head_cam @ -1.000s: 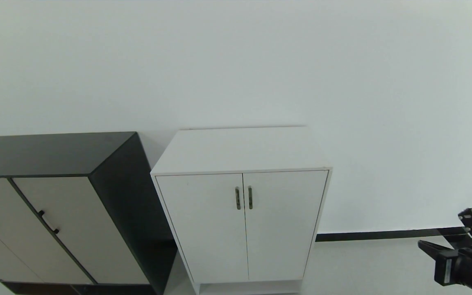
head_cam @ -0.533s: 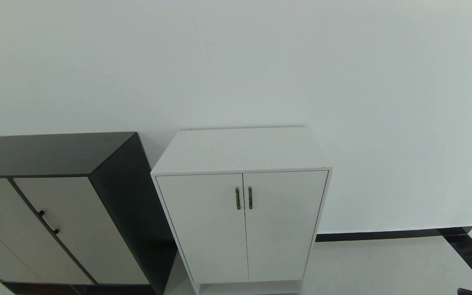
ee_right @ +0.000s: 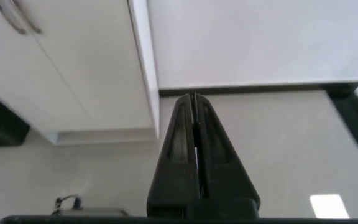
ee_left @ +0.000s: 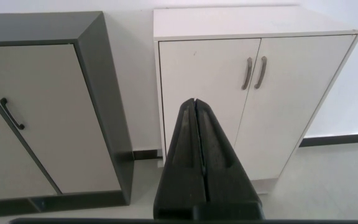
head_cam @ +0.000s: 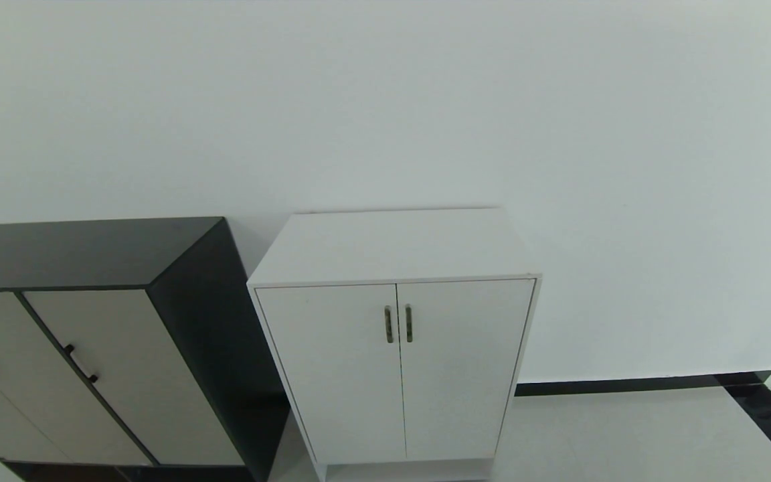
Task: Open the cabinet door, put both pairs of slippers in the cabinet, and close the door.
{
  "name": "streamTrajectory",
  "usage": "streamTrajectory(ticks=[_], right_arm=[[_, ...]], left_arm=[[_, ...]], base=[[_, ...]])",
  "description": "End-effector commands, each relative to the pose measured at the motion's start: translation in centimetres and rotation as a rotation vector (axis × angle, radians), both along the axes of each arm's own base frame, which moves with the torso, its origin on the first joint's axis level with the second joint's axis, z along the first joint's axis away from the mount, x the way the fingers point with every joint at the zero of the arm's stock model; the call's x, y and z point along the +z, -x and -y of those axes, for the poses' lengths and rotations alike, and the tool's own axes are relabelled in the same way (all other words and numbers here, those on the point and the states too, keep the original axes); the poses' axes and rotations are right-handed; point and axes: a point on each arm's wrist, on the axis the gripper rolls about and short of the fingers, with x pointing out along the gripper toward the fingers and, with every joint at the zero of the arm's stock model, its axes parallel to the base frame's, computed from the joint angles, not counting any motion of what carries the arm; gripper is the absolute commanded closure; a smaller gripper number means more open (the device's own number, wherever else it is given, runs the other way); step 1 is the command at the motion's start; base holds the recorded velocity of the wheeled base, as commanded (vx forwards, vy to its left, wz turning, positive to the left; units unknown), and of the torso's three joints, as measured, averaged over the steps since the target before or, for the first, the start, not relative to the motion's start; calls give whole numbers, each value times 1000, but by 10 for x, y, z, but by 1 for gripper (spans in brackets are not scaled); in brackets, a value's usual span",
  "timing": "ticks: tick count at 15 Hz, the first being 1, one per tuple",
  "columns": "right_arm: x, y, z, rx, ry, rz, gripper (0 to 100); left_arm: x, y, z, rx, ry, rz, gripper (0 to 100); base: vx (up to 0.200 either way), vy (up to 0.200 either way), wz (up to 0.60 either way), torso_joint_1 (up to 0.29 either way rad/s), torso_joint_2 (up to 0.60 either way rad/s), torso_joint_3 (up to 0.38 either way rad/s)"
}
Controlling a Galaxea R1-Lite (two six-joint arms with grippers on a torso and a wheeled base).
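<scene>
Cabinet (head_cam: 392, 248), white, stands against the wall (head_cam: 385, 100) just beside a black cabinet (head_cam: 91, 251), both doors (head_cam: 332, 375) shut with handles (head_cam: 389, 324) meeting at the middle, so whatever is inside is hidden. My left gripper (ee_left: 195, 102) has its fingers pressed together on nothing, out in front of the cabinet and apart from it. My right gripper (ee_right: 194, 96) is likewise closed and empty, held back in front of the cabinet, not touching.

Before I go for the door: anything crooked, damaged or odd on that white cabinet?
Nothing stands out. The white cabinet stands upright, with both doors shut and flush and the two handles upright side by side. The left hand and right hand are shut, holding nothing.
</scene>
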Motion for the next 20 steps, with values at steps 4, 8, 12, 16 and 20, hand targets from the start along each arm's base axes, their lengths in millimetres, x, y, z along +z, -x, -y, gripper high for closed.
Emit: streamTrajectory(ticks=[4,8,12,16,20], right_arm=[[-3,11,2,135,-8,142,100],[-4,17,0,-6,-5,208,100],[-5,19,0,-2,-5,239,100],[-4,19,0,-2,-18,241,100],[-4,19,0,-3,-32,241,100]], left_arm=[[0,0,0,0,2,-1,100],[0,0,0,0,2,-1,100],[0,0,0,-2,-3,-1,100],[0,0,0,-2,-3,-1,100],[0,0,0,-2,-3,-1,100]], base=[[0,0,0,0,0,0],[0,0,0,0,0,0],[0,0,0,0,0,0],[0,0,0,0,0,0],[0,0,0,0,0,0]])
